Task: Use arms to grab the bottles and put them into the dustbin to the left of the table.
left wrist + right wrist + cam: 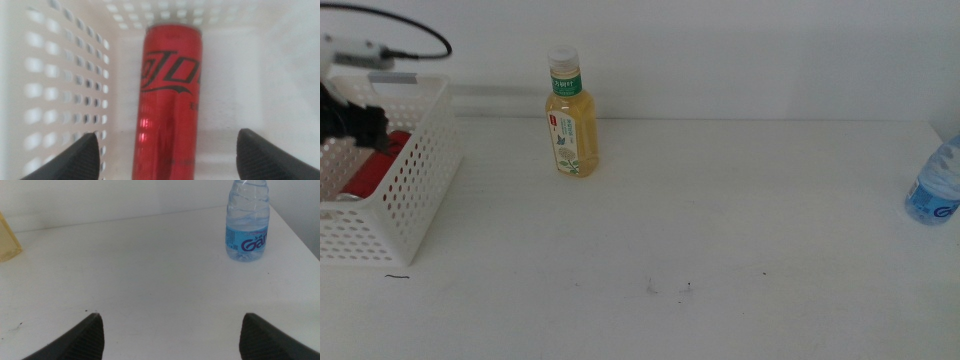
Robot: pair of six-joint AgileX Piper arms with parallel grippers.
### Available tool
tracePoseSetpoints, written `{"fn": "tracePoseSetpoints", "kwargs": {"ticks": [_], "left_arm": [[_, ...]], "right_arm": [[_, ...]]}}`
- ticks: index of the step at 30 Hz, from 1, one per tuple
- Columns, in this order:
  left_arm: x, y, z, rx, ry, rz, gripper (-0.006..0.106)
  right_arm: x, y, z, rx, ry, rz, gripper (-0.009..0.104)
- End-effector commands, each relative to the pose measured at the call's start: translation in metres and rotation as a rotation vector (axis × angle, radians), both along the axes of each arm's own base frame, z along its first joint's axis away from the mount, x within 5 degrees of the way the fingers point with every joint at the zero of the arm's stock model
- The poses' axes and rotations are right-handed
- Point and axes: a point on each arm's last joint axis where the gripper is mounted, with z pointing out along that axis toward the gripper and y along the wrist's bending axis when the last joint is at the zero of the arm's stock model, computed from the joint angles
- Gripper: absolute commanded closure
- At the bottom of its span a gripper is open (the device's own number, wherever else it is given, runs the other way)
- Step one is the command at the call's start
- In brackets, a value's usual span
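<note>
Table: white top, a few dark specks near the front centre.

Dustbin: far left of the table, white perforated basket. Red can lies on its side on the basket floor; the middle view shows it above the front wall, partly behind the left gripper.

Left gripper: over the dustbin, jaws spread wide on either side of the can and clear of it, holding nothing.

Yellow bottle: upright, far side, just right of the dustbin.

Water bottle: upright at the far right edge of the table, cut off by the frame in the middle view.

Right gripper: out of the middle view, low over bare table, jaws wide, empty, well apart from the water bottle.

Risks (judgement): the left arm, rising out, may catch the basket wall and drag it. The water bottle stands close to the table edge; a glancing approach could push it off.

View notes: the left wrist view shows the can released, its lower end cut off by the frame; the right wrist view shows the water bottle's label best.
</note>
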Motion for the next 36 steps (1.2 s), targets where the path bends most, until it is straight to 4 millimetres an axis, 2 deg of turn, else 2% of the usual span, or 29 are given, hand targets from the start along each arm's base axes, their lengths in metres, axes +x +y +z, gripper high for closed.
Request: {"fn": "tracePoseSetpoints", "kwargs": {"ticks": [1,3,5,9,12,14,16,19,22,26,33,36], "left_arm": [[-0.014,-0.007,0.03,-0.02,-0.044,0.019,0.007],[-0.03,-0.018,0.047,-0.025,-0.073,0.017,0.007],[-0.051,-0.039,0.063,-0.04,-0.102,-0.016,0.007],[-0.101,-0.085,0.074,-0.142,-0.213,-0.001,0.007],[-0.139,-0.12,0.069,-0.205,-0.393,-0.024,0.007],[-0.166,-0.144,0.054,-0.259,-0.521,-0.071,0.007],[-0.188,-0.154,0.034,-0.278,-0.629,-0.116,0.007],[-0.218,-0.157,-0.004,-0.283,-0.788,-0.153,0.007],[-0.236,-0.154,-0.026,-0.276,-0.923,-0.166,0.007],[-0.236,-0.155,-0.044,-0.243,-0.898,-0.192,0.007],[-0.206,-0.171,-0.057,-0.273,-0.877,-0.233,0.007],[-0.184,-0.181,-0.063,-0.275,-0.851,-0.245,0.007]], "right_arm": [[0.0,-0.001,0.0,-0.015,-0.012,-0.006,0.009],[0.0,-0.001,0.0,-0.015,-0.012,-0.006,0.009],[0.0,-0.001,0.0,-0.015,-0.012,-0.006,0.009],[0.0,-0.001,0.0,-0.015,-0.012,-0.006,0.009],[0.0,-0.001,0.0,-0.015,-0.012,-0.006,0.009],[0.0,-0.001,0.0,-0.015,-0.012,-0.006,0.009],[0.0,-0.001,0.0,-0.015,-0.012,-0.006,0.009],[0.0,-0.001,0.0,-0.015,-0.012,-0.006,0.009],[0.0,-0.001,0.0,-0.015,-0.012,-0.006,0.009],[0.0,-0.001,0.0,-0.015,-0.012,-0.006,0.009],[0.0,-0.001,0.0,-0.015,-0.012,-0.006,0.009],[0.0,-0.001,0.0,-0.015,-0.012,-0.006,0.009]]}}
